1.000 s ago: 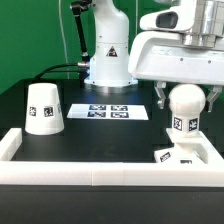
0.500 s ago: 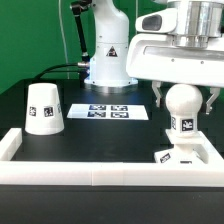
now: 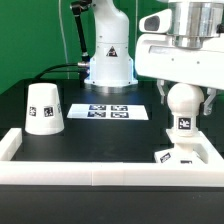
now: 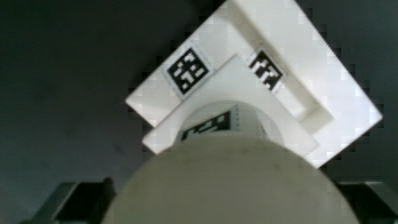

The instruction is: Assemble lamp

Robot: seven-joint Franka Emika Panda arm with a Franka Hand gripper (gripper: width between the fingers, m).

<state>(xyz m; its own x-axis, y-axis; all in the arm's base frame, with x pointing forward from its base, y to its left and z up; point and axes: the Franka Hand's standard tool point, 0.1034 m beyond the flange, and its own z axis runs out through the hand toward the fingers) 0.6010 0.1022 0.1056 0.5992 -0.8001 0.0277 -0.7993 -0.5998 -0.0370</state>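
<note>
In the wrist view the bulb (image 4: 222, 178), blurred up close, hides part of the base (image 4: 228, 45).

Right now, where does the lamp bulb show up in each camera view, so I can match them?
Exterior view: the bulb stands upright toward the exterior view's right, directly over the base.
Wrist view: the bulb fills the foreground, its dome nearest the lens.
Shared landmark: the base, white with square tags, lying beyond the bulb.
</note>
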